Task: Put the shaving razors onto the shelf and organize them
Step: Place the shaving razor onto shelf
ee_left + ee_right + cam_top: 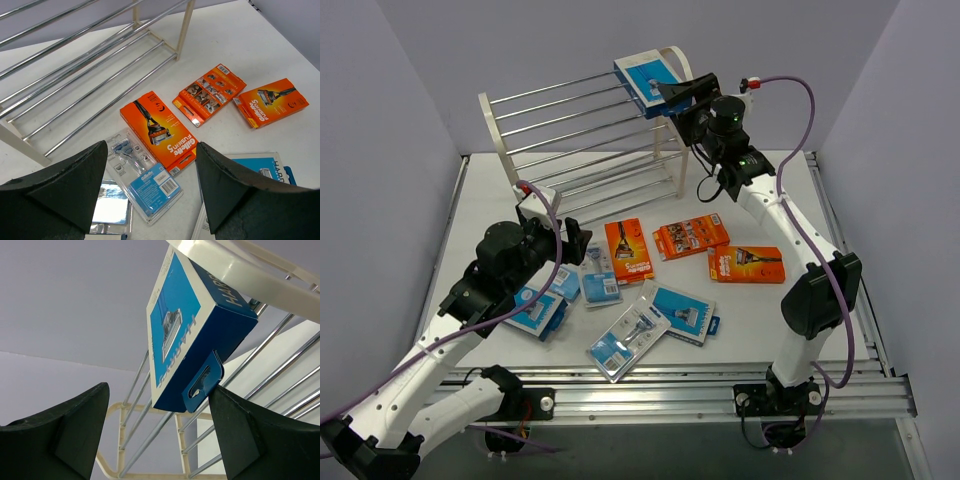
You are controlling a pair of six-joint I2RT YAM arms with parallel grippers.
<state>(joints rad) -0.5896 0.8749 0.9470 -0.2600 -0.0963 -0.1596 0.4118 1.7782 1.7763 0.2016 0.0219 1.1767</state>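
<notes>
Since the blue box [645, 82] lies on the top tier of the shelf [492, 125] at its right end, with the right end effector [672, 95] still closed on it, we judge the next step to be the release. To do it well, we would open the fingers, then draw the arm straight back along the line of its fingers, low and slow, so that neither catches the hang tab [202, 382] that faces us. We would also check that the box bears on more than one rod, since it looks tilted against the end panel [235, 267]. The right wrist view alone shows the box between the fingers, and the tab. It tells us little of the bench [480, 215]. The top view shows the other packs scattered there, well apart from the shelf, some under the left arm and hard to sort. The left wrist view brings these close: three orange packs [159, 129] and a blister pack [145, 180] below the left end effector [575, 240], which hovers open and empty above them.
</notes>
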